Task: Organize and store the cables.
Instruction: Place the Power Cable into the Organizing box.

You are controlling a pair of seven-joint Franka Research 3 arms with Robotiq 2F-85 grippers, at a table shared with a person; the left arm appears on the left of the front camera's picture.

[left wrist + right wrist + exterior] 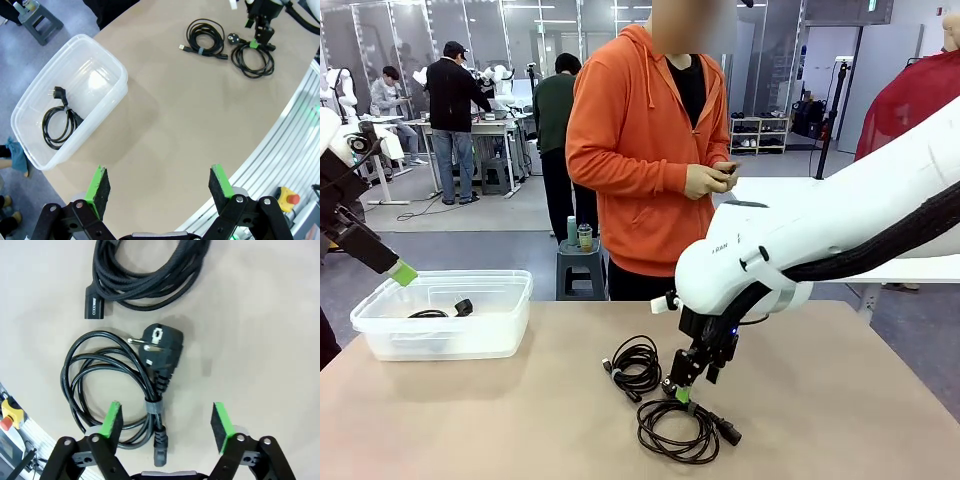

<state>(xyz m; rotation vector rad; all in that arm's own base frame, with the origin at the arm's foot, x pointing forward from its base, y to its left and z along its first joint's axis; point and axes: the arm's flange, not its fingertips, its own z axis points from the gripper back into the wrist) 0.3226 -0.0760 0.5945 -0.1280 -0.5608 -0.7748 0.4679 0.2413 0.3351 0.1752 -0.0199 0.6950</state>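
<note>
**Black cables: one in the tub, two loose on the counter**

Beige and bare for the most part, the counter (470, 420) carries a clear plastic tub (380, 335) toward the robot's left. The tub cable (57, 125) lies coiled on the tub's floor, its plug pointing toward the far wall.

The other two coils lie loose near the middle of the counter, just beside each other but apart. The middle cable (636, 365) lies farther toward the person. The near cable (677, 430) lies closer to the robot's edge.

The right claw (682, 392) hangs low over the near cable, its jaws spread wide and gripping nothing. From its own wrist, the green pads (112, 422) stand on either side of the grey tie (154, 407) that binds the coil. The round plug (161, 342) lies flat just beyond them. Whether a fingertip touches the cord, I cannot tell.

The left claw (160, 187) is also wide open and empty, held in the air above the left end of the tub.

A person in an orange hoodie (640, 150) stands at the far side, both hands (710, 180) together at waist height around something small and dark
</note>
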